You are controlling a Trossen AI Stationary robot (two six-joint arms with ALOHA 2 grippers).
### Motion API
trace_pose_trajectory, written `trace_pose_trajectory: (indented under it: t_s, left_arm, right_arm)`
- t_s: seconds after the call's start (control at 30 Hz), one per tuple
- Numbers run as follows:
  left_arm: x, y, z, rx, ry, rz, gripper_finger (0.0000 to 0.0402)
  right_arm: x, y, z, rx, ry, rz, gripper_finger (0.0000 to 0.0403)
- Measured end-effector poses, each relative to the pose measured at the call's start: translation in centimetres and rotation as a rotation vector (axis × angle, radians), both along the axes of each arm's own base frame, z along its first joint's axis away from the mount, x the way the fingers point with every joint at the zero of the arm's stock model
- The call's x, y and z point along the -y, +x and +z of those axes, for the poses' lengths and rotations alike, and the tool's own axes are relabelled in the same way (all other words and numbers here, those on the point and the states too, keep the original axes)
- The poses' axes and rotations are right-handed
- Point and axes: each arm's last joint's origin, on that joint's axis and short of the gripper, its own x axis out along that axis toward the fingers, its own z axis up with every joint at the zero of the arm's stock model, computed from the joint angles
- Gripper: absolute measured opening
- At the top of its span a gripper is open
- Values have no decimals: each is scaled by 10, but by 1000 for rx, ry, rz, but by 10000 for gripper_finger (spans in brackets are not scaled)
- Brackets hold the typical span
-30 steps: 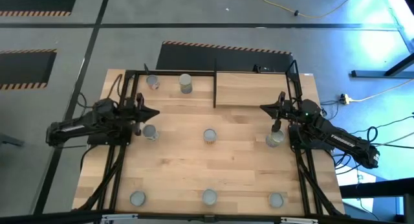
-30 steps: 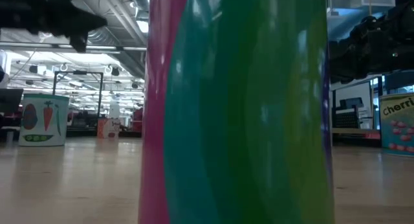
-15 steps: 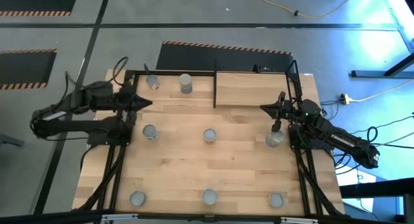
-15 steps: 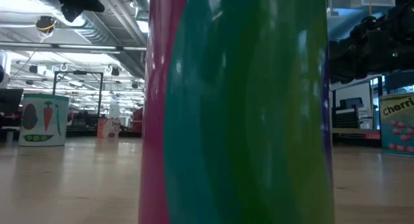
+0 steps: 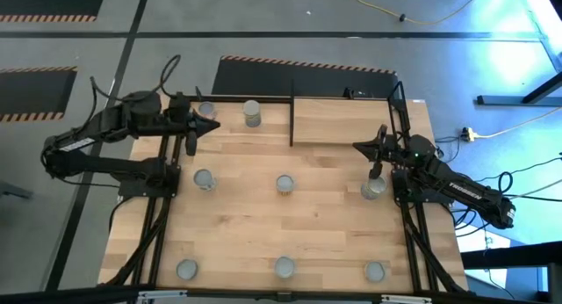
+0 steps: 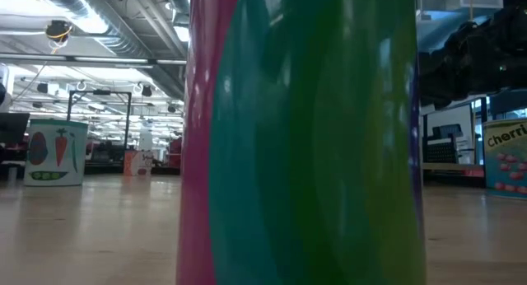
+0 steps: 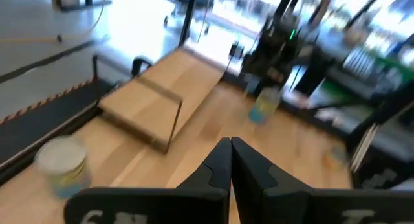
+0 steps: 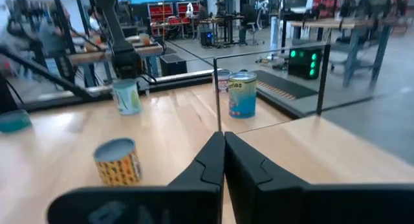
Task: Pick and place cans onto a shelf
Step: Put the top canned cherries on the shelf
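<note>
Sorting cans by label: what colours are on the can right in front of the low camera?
The can shows pink, teal and green bands, clearest in the low view.

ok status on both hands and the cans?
Left hand shut, empty, beside the far-left can. Right hand shut, empty, in front of the shelf. Shelf bare, eight cans on the table. Nothing in the way.

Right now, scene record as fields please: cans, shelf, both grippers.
cans on table: eight
cans on shelf: none
shelf: bare board at the table's far right
left gripper: shut, empty, above the far left corner beside a can
right gripper: shut, empty, over the right side just short of the shelf
nearest can to right gripper: beside it, untouched
</note>
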Motion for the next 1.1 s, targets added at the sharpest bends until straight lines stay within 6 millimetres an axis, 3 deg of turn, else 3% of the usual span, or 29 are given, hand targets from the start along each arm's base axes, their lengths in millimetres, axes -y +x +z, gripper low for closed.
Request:
trace_pose_trajectory:
  t_s: [0.37,0.67,0.87,1.1]
  left_arm:
    - [-1,-1,8,85,0,33,0]
    - [-6,3,-1,-34,88,148,0]
    - [-17,13,-21,-228,24,299,0]
    - [-42,37,-39,-388,-11,313,0]
  right_arm:
    - [-2,0,4,29,74,46,14]
    - [-9,-12,60,27,-64,28,8]
    - [-12,-23,91,-120,-19,-68,6]
    - [-4,-14,117,-144,63,-143,7]
